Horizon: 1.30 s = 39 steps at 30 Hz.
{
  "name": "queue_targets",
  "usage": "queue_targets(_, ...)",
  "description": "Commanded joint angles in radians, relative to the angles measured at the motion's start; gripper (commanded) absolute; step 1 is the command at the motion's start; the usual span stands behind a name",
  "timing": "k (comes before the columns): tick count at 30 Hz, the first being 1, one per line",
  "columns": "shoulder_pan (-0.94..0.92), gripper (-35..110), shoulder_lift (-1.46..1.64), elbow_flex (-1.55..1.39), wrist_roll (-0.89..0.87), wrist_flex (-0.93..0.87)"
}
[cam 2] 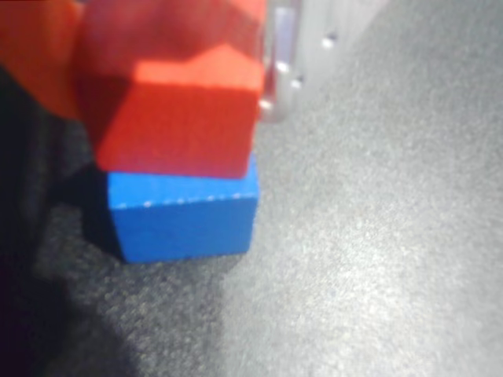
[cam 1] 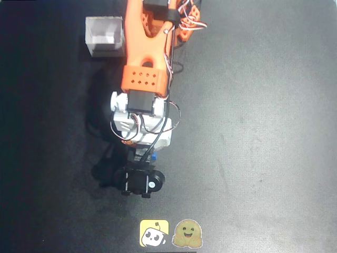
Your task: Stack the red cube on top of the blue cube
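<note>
at the centre of the dark table (cam 1: 263, 132), seen from overhead: orange arm (cam 1: 145, 47) reached down the picture, its white wrist and black camera mount covering the work spot. sliver of blue noted under the wrist, likely the blue cube (cam 1: 153, 156). white box (cam 1: 104, 36) stood well apart at upper left; two stickers (cam 1: 171, 233) lay near the bottom edge.

from the wrist view: red cube (cam 2: 185, 118) sat on, or just above, the blue cube (cam 2: 182, 216), rotated slightly and shifted a little left, so corners did not line up. contact between the two faces appeared made, though blur prevented certainty. orange finger (cam 2: 39, 55) lay against the red cube's left side; pale finger (cam 2: 283, 71) stood at its right edge. gripper (cam 2: 161, 67) judged pinching the red cube, not yet spread.

judged late in the task: placement nearly done, release outstanding. next move turns on the red cube lying directly below the claw, over the blue cube, with the small leftward overhang; straight spread and vertical lift advised, no sideways drag. open table all round the stack, ample room to withdraw. risk: cube nudged off on release.
</note>
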State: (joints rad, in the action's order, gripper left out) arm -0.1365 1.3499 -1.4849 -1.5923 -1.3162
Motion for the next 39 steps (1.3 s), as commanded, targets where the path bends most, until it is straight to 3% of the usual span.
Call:
queue_targets(1,0.002,22,0.017,0.014,0.015,0.006)
queue_targets(10,0.003,31,0.034,0.183,0.061,-0.089)
queue_targets(13,0.003,18,0.038,0.324,0.114,-0.163)
queue_targets(15,0.006,0,0.043,0.417,0.115,-0.247)
queue_targets(18,0.029,0,0.109,0.439,0.114,-0.333)
queue_targets(22,0.037,0,0.324,0.19,0.114,-0.265)
queue_targets(30,0.037,0,0.92,-0.684,0.114,0.202)
queue_targets(39,0.035,0,1.163,-1.015,0.114,0.331)
